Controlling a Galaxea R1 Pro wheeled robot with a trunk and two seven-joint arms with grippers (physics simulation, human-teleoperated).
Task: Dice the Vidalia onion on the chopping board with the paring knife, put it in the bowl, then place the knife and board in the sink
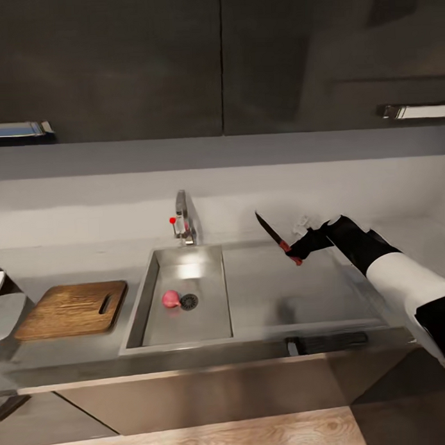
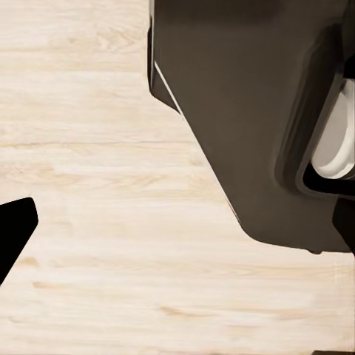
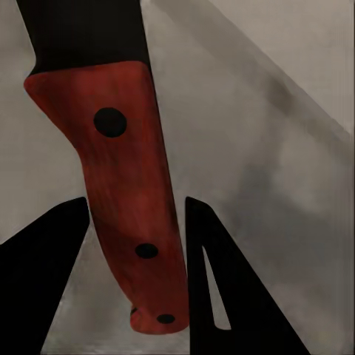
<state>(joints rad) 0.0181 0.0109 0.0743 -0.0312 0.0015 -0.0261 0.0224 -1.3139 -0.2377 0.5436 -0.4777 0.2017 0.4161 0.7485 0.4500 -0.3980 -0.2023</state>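
Glossy black upper cabinets (image 1: pixel 114 59) hang at twelve o'clock over the light-grey countertop (image 1: pixel 70 263). Sunk into it, the sink (image 1: pixel 143 302) holds the pinkish Vidalia onion (image 1: pixel 170 299) just beside the round drain (image 1: pixel 189 302). At nine o'clock of the basin lies the chopping board (image 1: pixel 68 311). At three o'clock, above the drainboard (image 1: pixel 295 290), the right gripper (image 1: pixel 299 249) is clenched on the paring knife (image 1: pixel 274 237), its fingers (image 3: pixel 222 288) pressing the red handle. The left gripper (image 2: pixel 11 237) hangs over wood floor (image 2: pixel 89 148); I cannot tell how its jaws stand.
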